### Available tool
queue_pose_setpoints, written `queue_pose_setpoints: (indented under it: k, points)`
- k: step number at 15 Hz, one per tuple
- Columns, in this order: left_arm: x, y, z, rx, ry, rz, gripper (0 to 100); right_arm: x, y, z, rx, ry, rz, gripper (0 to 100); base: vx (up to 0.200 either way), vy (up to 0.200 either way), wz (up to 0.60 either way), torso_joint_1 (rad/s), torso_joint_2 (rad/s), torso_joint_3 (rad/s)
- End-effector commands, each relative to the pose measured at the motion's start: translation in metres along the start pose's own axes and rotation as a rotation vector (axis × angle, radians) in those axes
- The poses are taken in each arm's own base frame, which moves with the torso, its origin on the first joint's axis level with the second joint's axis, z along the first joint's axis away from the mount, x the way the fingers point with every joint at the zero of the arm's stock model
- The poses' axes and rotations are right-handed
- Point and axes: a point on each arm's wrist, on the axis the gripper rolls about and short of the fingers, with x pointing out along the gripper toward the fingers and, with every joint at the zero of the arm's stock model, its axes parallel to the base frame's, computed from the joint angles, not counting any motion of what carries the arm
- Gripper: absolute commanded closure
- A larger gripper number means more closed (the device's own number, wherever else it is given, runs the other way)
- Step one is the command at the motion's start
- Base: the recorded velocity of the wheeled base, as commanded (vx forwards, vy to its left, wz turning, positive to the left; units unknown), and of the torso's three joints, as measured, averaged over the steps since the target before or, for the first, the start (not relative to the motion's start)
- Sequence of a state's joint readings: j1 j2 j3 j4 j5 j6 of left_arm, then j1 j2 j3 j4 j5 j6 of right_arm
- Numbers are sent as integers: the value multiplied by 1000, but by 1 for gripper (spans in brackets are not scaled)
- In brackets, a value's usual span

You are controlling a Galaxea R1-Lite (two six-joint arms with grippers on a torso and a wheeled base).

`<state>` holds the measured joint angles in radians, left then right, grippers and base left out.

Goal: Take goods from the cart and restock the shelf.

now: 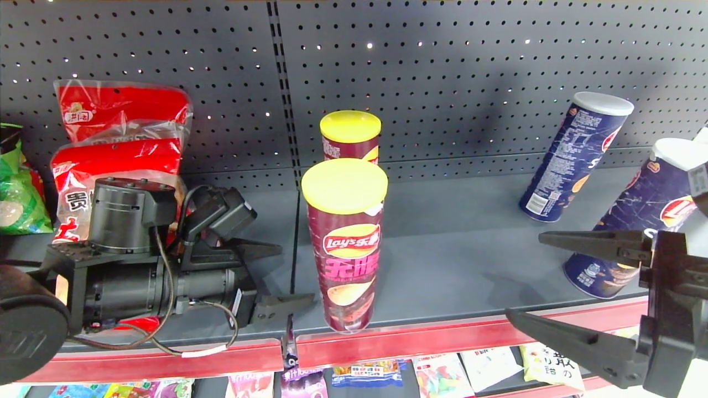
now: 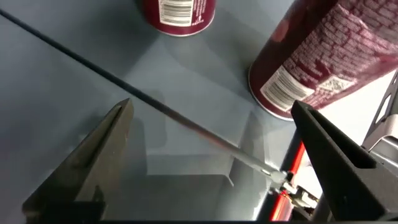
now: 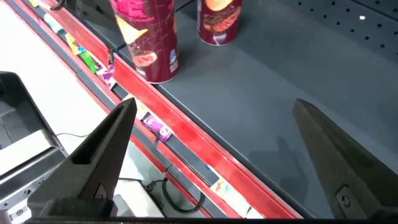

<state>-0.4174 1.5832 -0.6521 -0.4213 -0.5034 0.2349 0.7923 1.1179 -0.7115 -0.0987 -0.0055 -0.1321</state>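
The left gripper (image 1: 290,275) sits low over the shelf (image 1: 453,243) with its jaws spread wide and nothing between them; the left wrist view shows the same gripper (image 2: 211,118) open over bare shelf surface; just beside it, apart from its fingers, the front maroon can (image 1: 345,249) stands upright with its yellow lid on, close to the red edge strip (image 1: 442,338); a second maroon can (image 1: 351,135) stands right behind it, near the pegboard back (image 1: 470,66); the right gripper (image 1: 525,276) hangs in front of the shelf edge, also wide open and empty, near the two blue cans (image 1: 575,157) on that side, which appear tilted in the head view, though I cannot tell whether they truly lean; red bags (image 1: 116,143) and a green bag (image 1: 16,193) stand at the far left; judging from this, part of the restocking is done, since cans and bags already line the shelf and the front maroon can looks released; what remains is likely to go to the cart for more goods and fill the bare stretch between the maroon and blue cans
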Motion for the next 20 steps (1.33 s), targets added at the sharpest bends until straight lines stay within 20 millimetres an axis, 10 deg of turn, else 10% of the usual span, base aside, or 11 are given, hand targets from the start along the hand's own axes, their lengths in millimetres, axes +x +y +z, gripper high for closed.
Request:
queue_pose_setpoints:
  k: [1,13,20]
  points:
    - [5,2,2,1,0,-2,0,0,-1,0,2,0,-6,0,0,0,0,0,0,0]
    - [6,3,8,5,-8,23,0,0,-4,-2,6,7,-23,0,0,0,0,0,0,0]
    - [-112,-30,5,-4,-79,437,0,-57,-4,-46,20,-47,-151,0,0,0,0,0,0,0]
